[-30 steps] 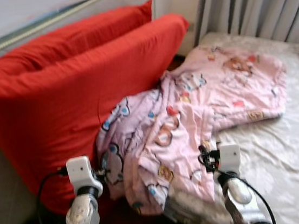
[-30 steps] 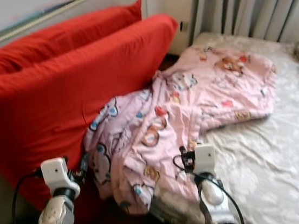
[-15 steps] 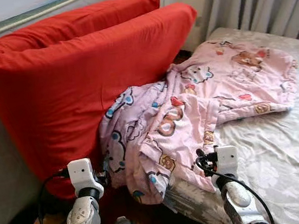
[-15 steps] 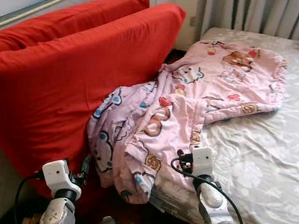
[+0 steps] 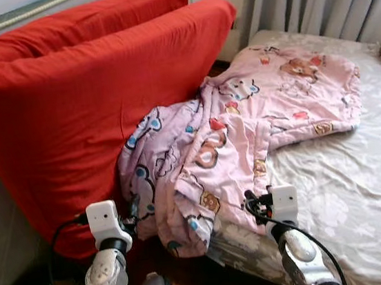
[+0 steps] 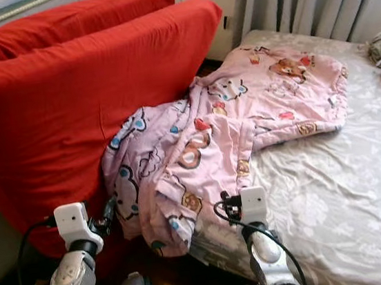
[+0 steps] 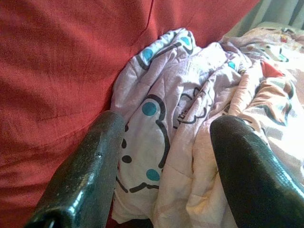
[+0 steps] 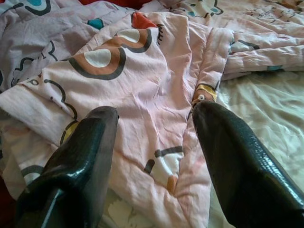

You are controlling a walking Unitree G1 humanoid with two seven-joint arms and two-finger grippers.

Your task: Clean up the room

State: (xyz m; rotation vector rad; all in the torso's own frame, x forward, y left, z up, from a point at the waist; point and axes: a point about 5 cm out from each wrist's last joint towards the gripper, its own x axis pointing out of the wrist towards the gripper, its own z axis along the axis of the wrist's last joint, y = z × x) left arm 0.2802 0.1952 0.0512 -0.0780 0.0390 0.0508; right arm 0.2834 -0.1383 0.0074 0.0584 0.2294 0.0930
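Your view has swung slightly since 0.5 s ago; the arms sit as before. The pink blanket (image 5: 245,136) lies crumpled across the bed (image 5: 363,191), spilling over its edge against a folded red cushion (image 5: 82,107). Your left gripper (image 7: 164,156) and right gripper (image 8: 154,142) both hover spread, empty, just before the blanket.
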